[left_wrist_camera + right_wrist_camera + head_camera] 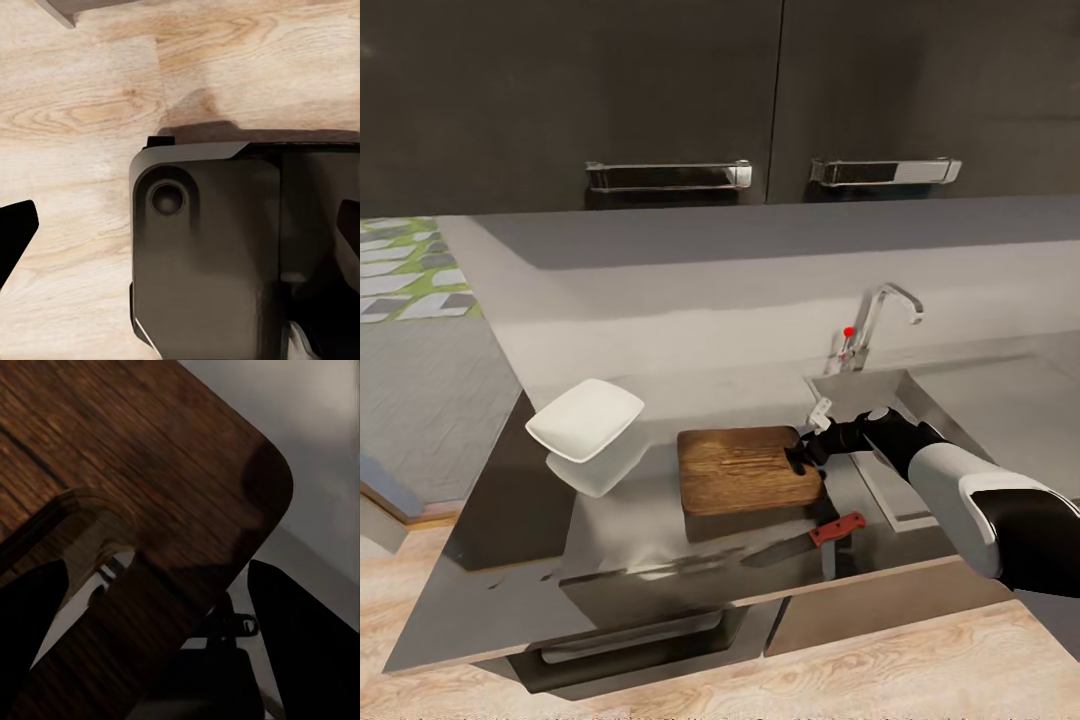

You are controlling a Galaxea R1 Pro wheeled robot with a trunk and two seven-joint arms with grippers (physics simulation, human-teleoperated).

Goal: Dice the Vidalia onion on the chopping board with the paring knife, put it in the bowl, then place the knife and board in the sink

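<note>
At frame centre, the dark brown wooden chopping board point(748, 468) is straddled at its slotted edge by the open right gripper point(801, 459); the red-handled paring knife point(807, 540) is seen just below.

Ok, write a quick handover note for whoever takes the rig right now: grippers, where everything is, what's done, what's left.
Right gripper: at the handle-slot end of the chopping board, fingers straddling that end; it hasn't clamped yet.
Left gripper: open, empty, pointed at the wooden floor over the robot's base.
Paring knife: on the countertop near the front edge, just in front of the board.
Bowl: left of the board, looks empty.
Sink: right of the board; I can't spot an onion.
Left: at least knife and board into the sink.
</note>
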